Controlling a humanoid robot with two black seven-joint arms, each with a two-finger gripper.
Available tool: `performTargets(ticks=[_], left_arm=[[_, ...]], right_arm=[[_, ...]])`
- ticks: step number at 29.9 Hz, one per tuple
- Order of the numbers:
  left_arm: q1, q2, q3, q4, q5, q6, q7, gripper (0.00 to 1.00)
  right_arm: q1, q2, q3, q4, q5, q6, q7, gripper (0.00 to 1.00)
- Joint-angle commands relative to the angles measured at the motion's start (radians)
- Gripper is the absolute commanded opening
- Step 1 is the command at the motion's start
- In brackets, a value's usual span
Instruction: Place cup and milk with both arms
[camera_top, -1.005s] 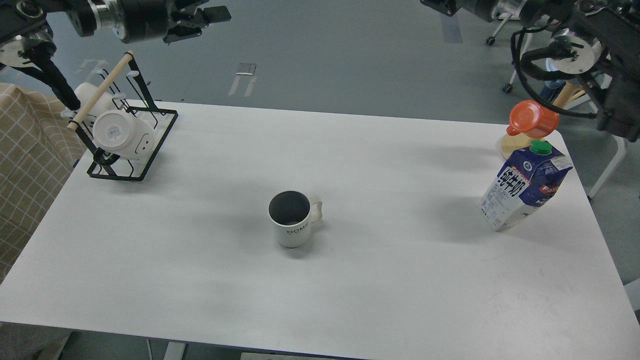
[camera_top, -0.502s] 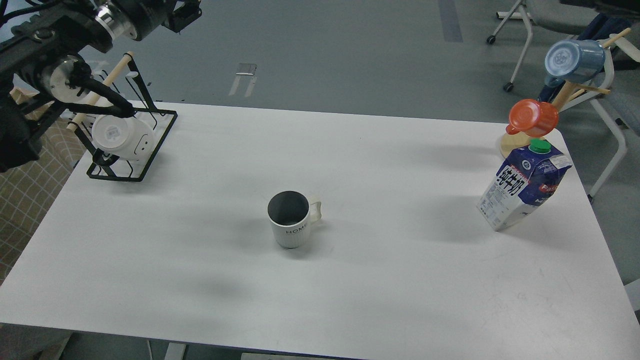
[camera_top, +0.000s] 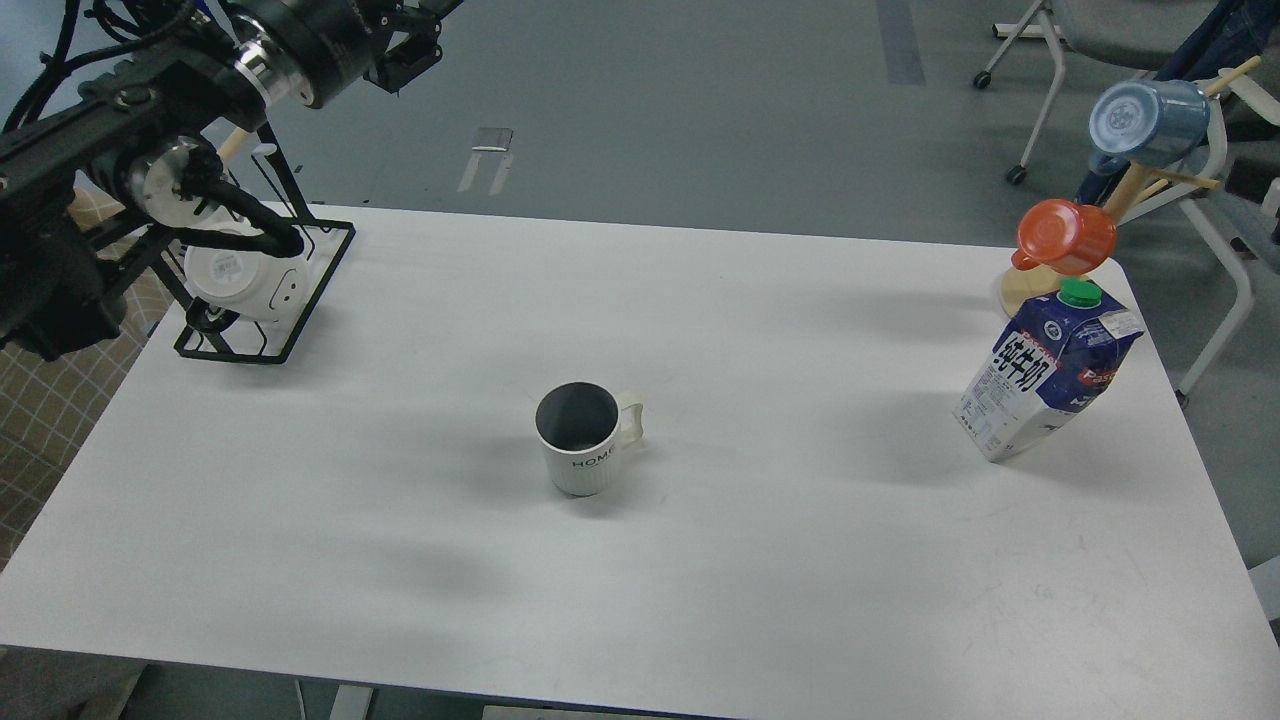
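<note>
A: Where is the cup?

B: The white mug (camera_top: 581, 438) stands upright near the middle of the white counter (camera_top: 800, 560), its dark inside open to the top and its handle turned to the right. Nothing touches it.

A: And the milk?

B: The blue milk carton (camera_top: 1045, 372) with a green cap stands near the counter's right edge, well apart from the mug. Just behind it is a wooden mug tree (camera_top: 1120, 200) carrying an orange mug (camera_top: 1066, 237) and, higher up, a blue mug (camera_top: 1146, 122).

A: What of the arms?

B: The left arm comes in over the top left corner. Its gripper (camera_top: 415, 45) reaches the upper edge, above the floor beyond the counter, and is partly cut off, so I cannot tell whether the jaws are released or clenched. Only a small part of the right arm is in view, at the right edge.

A: Anything else on the left?

B: A black wire rack (camera_top: 280, 310) sits at the far left corner, holding a white mug (camera_top: 247, 281) on its side, partly behind the arm.
</note>
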Motion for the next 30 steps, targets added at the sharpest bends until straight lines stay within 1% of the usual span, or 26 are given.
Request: performTargets(ticks=[1, 3, 6, 11, 15, 19, 23, 30], left_arm=[[0.004, -0.003, 0.0, -0.002, 0.0, -0.002, -0.005, 0.98], [0.007, -0.012, -0.001, 0.0, 0.0, -0.002, -0.005, 0.98], [0.028, -0.028, -0.006, 0.0, 0.0, -0.002, -0.005, 0.98], [0.033, -0.038, -0.024, 0.0, 0.008, -0.016, -0.005, 0.98], [0.036, -0.038, -0.026, 0.0, 0.012, -0.074, 0.0, 0.98], [0.047, -0.041, -0.027, 0.0, 0.012, -0.079, -0.002, 0.98], [0.06, -0.046, -0.044, 0.0, 0.012, -0.082, -0.002, 0.98], [0.073, -0.048, -0.055, 0.0, 0.012, -0.085, -0.002, 0.98]], right_arm=[[-0.001, -0.004, -0.12, -0.005, -0.075, -0.123, 0.003, 1.0], [-0.001, -0.007, -0.204, -0.011, -0.121, -0.206, 0.003, 1.0], [-0.003, -0.007, -0.257, -0.013, -0.146, -0.245, 0.003, 1.0], [-0.006, 0.011, -0.3, -0.054, -0.149, -0.268, 0.003, 1.0], [-0.013, 0.071, -0.305, -0.114, -0.14, -0.281, 0.001, 1.0], [-0.027, 0.114, -0.308, -0.143, -0.138, -0.285, 0.001, 1.0], [-0.055, 0.18, -0.306, -0.201, -0.134, -0.318, -0.003, 1.0], [-0.093, 0.211, -0.302, -0.235, -0.112, -0.37, -0.009, 1.0]])
